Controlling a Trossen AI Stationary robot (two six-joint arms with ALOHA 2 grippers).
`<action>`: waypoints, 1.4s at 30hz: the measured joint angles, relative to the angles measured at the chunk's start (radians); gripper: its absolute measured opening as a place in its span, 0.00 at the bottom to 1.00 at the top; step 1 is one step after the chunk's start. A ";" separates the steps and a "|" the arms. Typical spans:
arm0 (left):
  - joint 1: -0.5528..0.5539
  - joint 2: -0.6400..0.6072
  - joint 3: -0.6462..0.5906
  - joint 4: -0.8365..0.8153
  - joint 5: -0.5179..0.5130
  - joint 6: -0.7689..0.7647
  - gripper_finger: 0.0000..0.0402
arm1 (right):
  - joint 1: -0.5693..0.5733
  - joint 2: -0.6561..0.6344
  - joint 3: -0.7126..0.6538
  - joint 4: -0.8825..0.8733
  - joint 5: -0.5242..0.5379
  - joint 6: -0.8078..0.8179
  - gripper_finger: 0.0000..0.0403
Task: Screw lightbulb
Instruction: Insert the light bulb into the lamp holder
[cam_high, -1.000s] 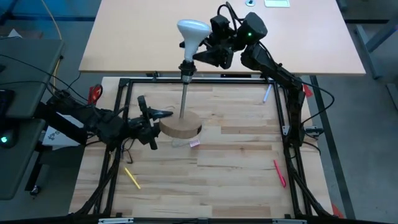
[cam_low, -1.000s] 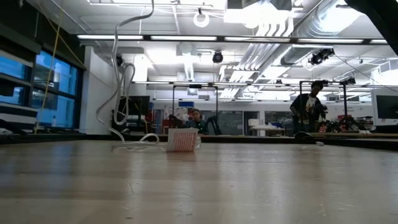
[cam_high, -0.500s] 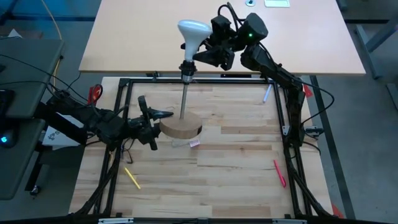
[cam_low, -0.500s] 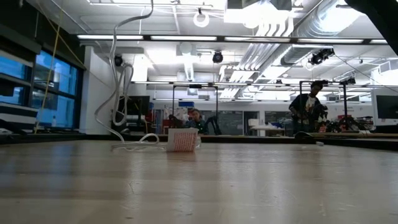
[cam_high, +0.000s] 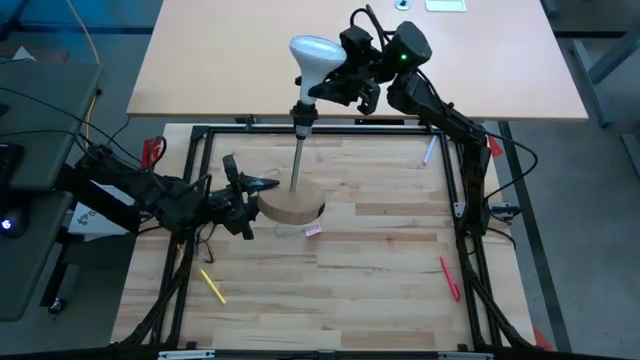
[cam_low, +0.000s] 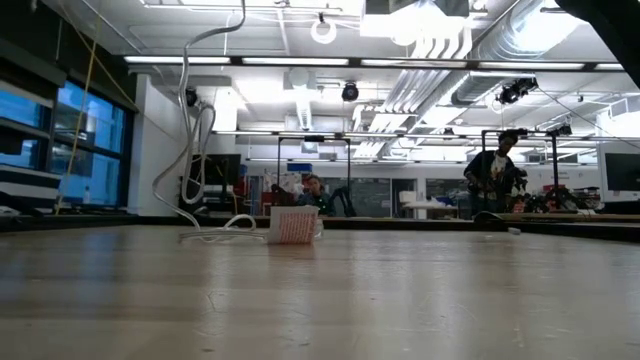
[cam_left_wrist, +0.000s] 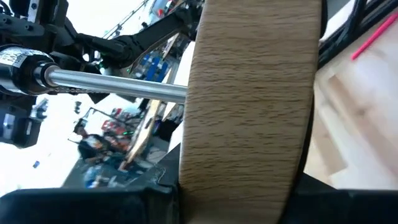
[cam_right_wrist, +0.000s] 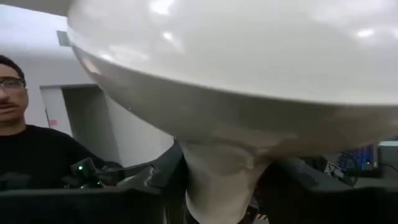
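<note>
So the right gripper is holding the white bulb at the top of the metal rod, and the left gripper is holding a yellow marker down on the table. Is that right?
Not quite. The high view shows the left gripper closed on the round wooden base, steadying it; the yellow marker lies untouched on the table. The rest is right: the right gripper holds the white lightbulb atop the metal rod.

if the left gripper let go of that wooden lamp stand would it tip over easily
Probably somewhat. The stand carries a tall thin rod with the lightbulb on top, so its weight sits high. The round base is wide and thick, which should help. The left gripper clamps the base while the right gripper holds the bulb; sideways pushes there could swing it.
</note>
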 joint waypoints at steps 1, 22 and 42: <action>0.006 0.002 0.000 0.002 -0.006 0.010 0.27 | -0.001 0.000 0.001 -0.002 0.001 0.001 0.37; 0.041 0.004 -0.003 -0.064 -0.214 0.108 0.27 | 0.023 -0.008 0.003 -0.260 0.209 -0.070 0.37; 0.159 0.014 -0.003 -0.220 -0.271 0.127 0.27 | 0.068 -0.009 0.003 -0.461 0.562 -0.107 0.37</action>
